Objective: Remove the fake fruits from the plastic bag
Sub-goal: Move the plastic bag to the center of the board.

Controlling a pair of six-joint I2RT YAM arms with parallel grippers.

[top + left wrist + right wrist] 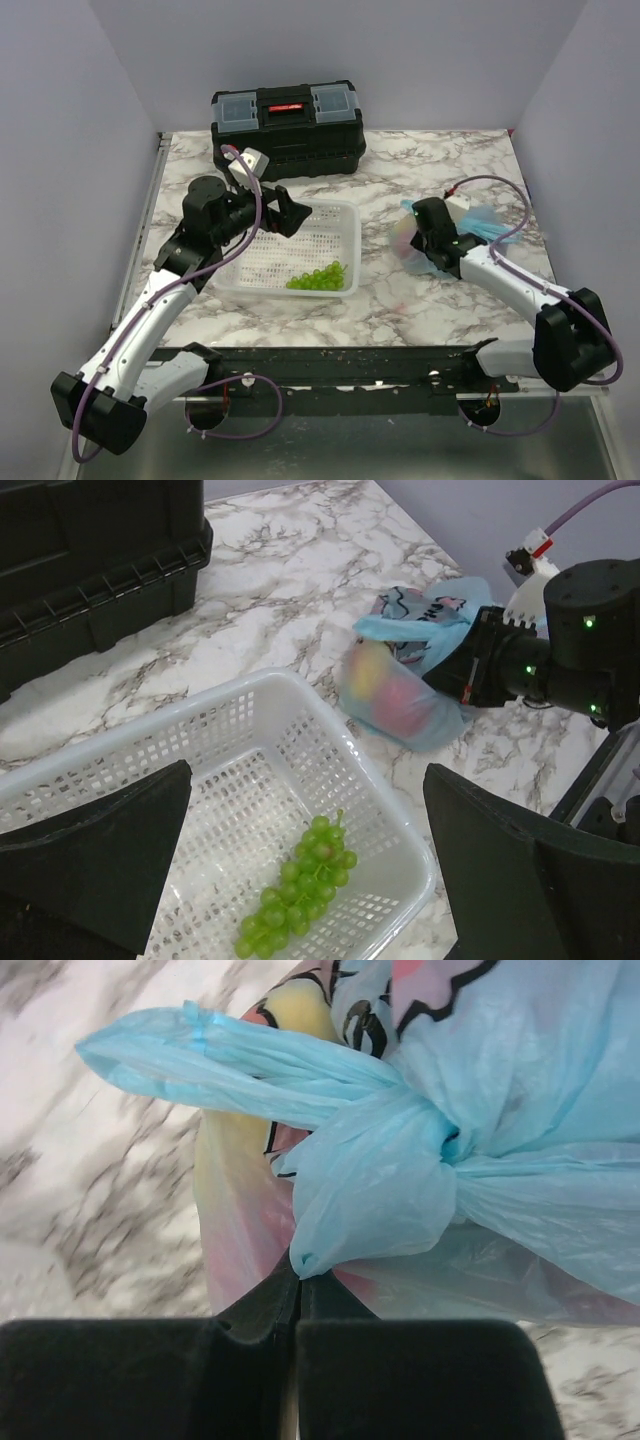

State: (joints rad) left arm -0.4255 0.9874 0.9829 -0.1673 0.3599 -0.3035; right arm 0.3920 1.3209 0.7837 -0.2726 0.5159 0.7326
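Nearest the overhead camera, the left arm (150,310) rises to the left gripper (290,215), spread wide over the white basket (354,250) holding pale green grapes (318,279). To the right on the marble table (420,160), the plastic bag (484,222) lies lengthwise across the table with its bulging end toward the basket, pinched by the closed right gripper (420,232).

The left wrist view shows the fake fruits (395,695) as yellow and red blurs inside.

In the right wrist view the fingers meet on film below the knot, and one handle loop points up-left.
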